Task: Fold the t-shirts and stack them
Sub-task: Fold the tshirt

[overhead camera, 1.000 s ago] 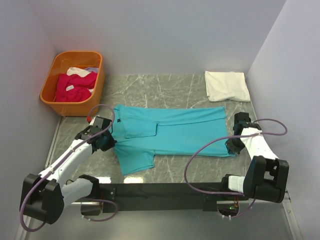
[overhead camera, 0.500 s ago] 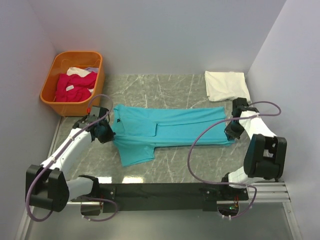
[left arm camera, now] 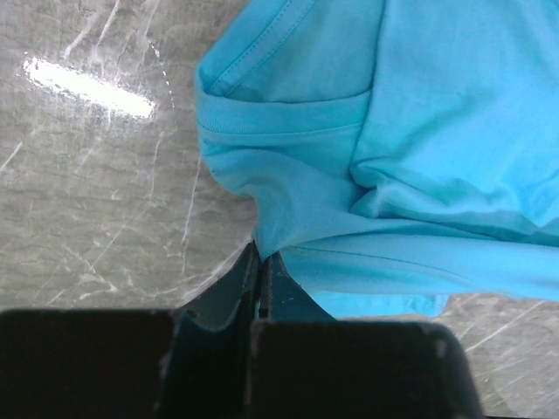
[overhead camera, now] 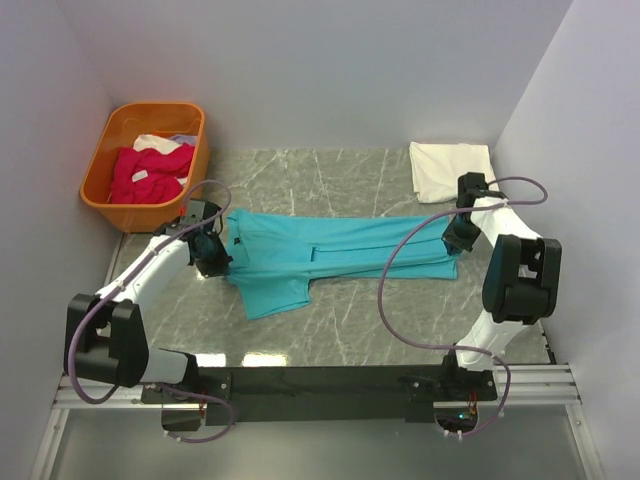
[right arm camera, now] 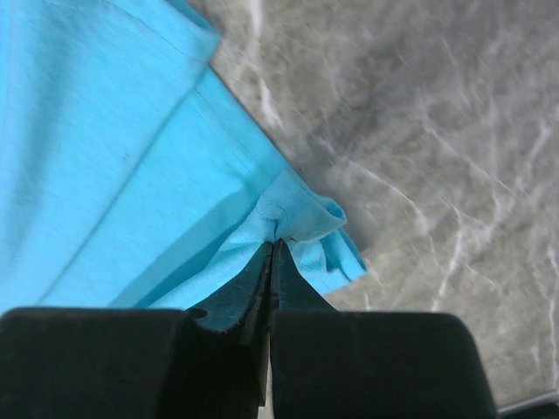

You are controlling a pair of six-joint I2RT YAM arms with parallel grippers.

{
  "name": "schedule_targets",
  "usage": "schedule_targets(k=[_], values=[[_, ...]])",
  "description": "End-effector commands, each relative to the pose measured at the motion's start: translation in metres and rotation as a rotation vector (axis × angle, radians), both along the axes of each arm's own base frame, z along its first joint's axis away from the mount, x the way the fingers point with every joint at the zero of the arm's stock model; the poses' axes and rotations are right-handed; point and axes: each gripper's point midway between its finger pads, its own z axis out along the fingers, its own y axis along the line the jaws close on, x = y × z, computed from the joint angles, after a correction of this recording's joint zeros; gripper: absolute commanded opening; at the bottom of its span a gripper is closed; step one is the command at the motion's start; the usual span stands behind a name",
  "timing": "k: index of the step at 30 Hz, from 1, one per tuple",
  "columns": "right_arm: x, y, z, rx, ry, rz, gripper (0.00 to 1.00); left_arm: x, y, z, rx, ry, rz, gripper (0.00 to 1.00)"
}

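A turquoise t-shirt (overhead camera: 330,252) lies across the middle of the table, its near edge lifted and carried toward the far side. My left gripper (overhead camera: 213,262) is shut on its left edge by the neck, seen in the left wrist view (left arm camera: 262,247) with cloth (left arm camera: 419,131) pinched between the fingers. My right gripper (overhead camera: 455,240) is shut on the shirt's right hem corner, seen in the right wrist view (right arm camera: 278,240) with bunched cloth (right arm camera: 131,148). A folded white t-shirt (overhead camera: 452,170) lies at the far right. Magenta t-shirts (overhead camera: 150,172) fill the basket.
An orange plastic basket (overhead camera: 188,180) stands at the far left by the wall. Grey walls close in the left, back and right. The marble table (overhead camera: 350,330) shows bare in front of the turquoise shirt. Purple cables loop over both arms.
Both grippers have moved away from the near edge toward the far side, dragging the turquoise shirt's near edge over itself. The shirt now looks narrower from front to back.
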Motion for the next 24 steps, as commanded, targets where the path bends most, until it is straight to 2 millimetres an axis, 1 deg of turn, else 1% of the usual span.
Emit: schedule_targets(k=[1,5,7,10,13,14,15,16,17,18,19,20,21,22,23,24], values=[[0.026,-0.003,0.005,-0.014,-0.056,0.017,0.00,0.012,0.008,0.005,0.032,-0.028,0.006,0.01],[0.032,-0.002,-0.002,-0.009,-0.053,0.018,0.00,0.019,0.008,0.001,0.038,-0.031,0.014,0.01],[0.035,-0.002,-0.007,-0.006,-0.052,0.019,0.03,0.022,0.008,0.001,0.039,-0.031,0.015,0.01],[0.041,0.001,-0.008,0.007,-0.071,0.028,0.08,0.024,0.008,-0.003,0.041,-0.027,0.017,0.01],[0.045,0.002,-0.007,0.012,-0.083,0.031,0.10,0.026,0.008,-0.002,0.039,-0.031,0.020,0.01],[0.047,0.004,-0.006,0.017,-0.090,0.034,0.12,0.027,0.007,0.000,0.036,-0.037,0.020,0.03],[0.049,0.004,-0.004,0.017,-0.102,0.036,0.21,0.027,0.007,0.001,0.035,-0.040,0.022,0.05],[0.050,0.006,-0.001,0.018,-0.113,0.037,0.25,0.029,0.007,0.005,0.033,-0.051,0.022,0.09],[0.051,0.010,0.003,0.020,-0.126,0.046,0.28,0.029,0.007,0.010,0.034,-0.066,0.024,0.19],[0.056,0.011,0.008,0.019,-0.158,0.054,0.35,0.030,0.008,0.013,0.034,-0.076,0.027,0.26],[0.057,0.014,0.019,0.016,-0.193,0.062,0.38,0.031,0.009,0.018,0.037,-0.090,0.034,0.33],[0.059,0.022,0.025,0.016,-0.213,0.082,0.41,0.031,0.010,0.027,0.037,-0.120,0.041,0.45],[0.062,0.027,0.032,0.026,-0.244,0.100,0.45,0.030,0.011,0.031,0.036,-0.133,0.045,0.51],[0.061,0.035,0.042,0.033,-0.275,0.137,0.47,0.027,0.011,0.035,0.032,-0.140,0.047,0.56],[0.060,0.052,0.044,0.051,-0.292,0.192,0.48,0.021,0.010,0.040,0.017,-0.159,0.044,0.66],[0.061,0.063,0.052,0.056,-0.316,0.232,0.49,0.019,0.009,0.046,0.007,-0.173,0.040,0.71]])
